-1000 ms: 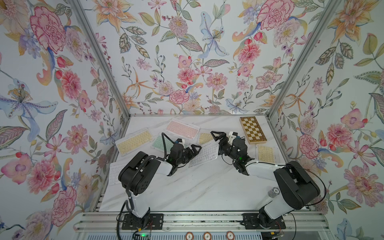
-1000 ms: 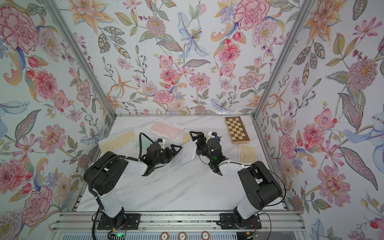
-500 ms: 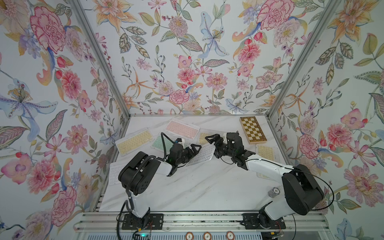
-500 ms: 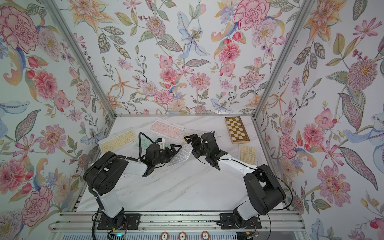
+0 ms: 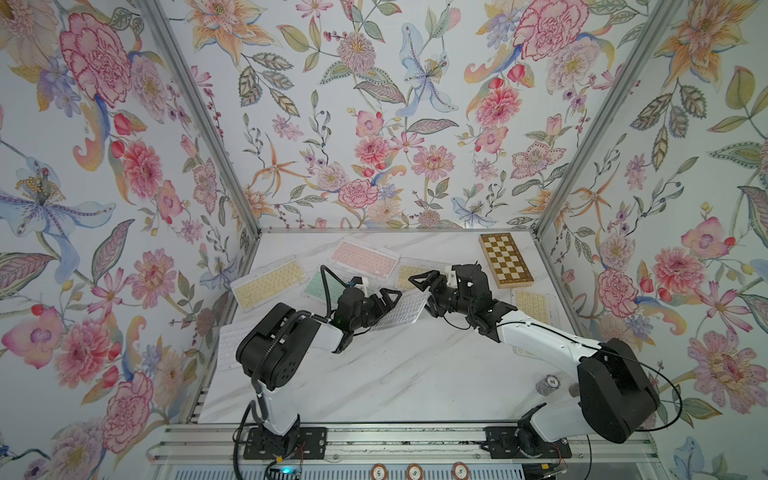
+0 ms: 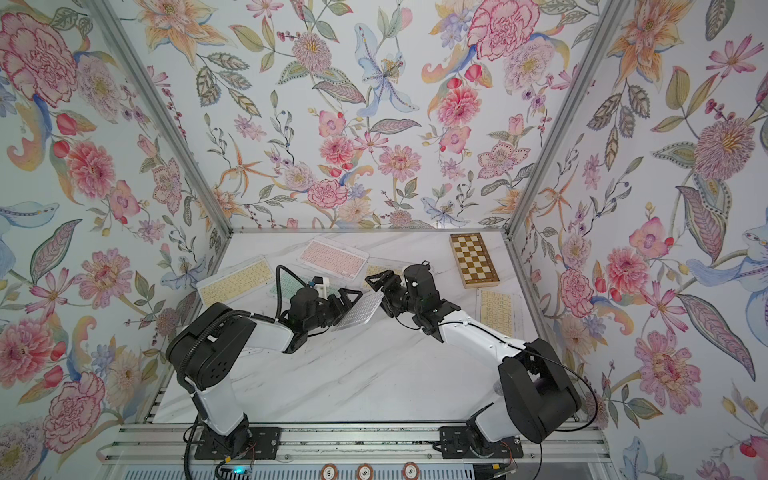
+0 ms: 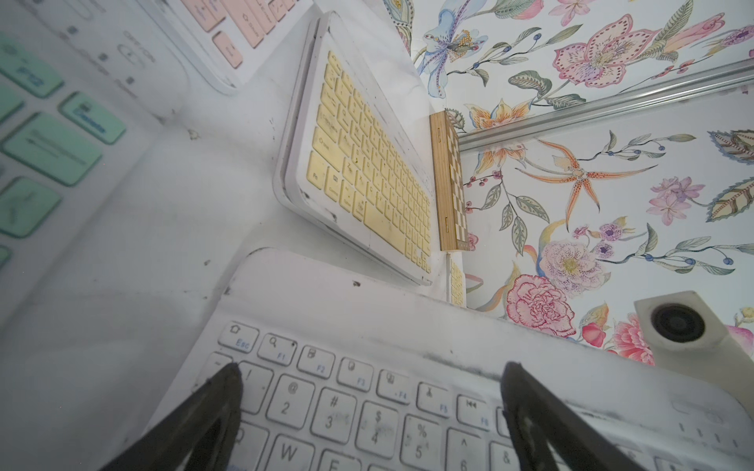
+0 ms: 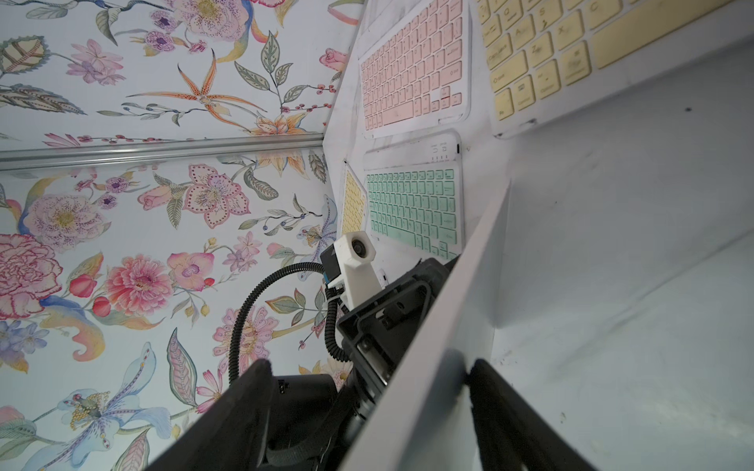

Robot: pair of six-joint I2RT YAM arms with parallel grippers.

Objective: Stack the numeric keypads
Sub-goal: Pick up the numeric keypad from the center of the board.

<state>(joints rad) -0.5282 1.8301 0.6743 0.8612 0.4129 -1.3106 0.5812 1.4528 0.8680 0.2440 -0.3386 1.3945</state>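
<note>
A white keypad (image 5: 401, 311) (image 6: 359, 311) hangs tilted above the table's middle. My left gripper (image 5: 384, 301) (image 7: 369, 373) is at its left end, open, both fingers spread over the key face (image 7: 367, 391). My right gripper (image 5: 424, 286) (image 8: 367, 369) straddles the right end, open. One right finger (image 8: 485, 391) touches the keypad's underside (image 8: 461, 293); the other stands apart on the key side. Flat on the table lie a pink keypad (image 5: 368, 259), a mint one (image 5: 318, 284), yellow ones (image 5: 270, 286) (image 5: 411, 274) (image 5: 532, 305) and another white one (image 5: 230, 345).
A wooden chessboard (image 5: 505, 259) lies at the back right, close to the yellow keypad in the middle (image 7: 367, 171). A poker chip (image 5: 550, 380) sits near the right arm's base. Flowered walls close in the table on three sides.
My right gripper has moved left onto the white keypad's right end and its jaws have narrowed. The left gripper has hardly moved, but the keypad has shifted a little left.
</note>
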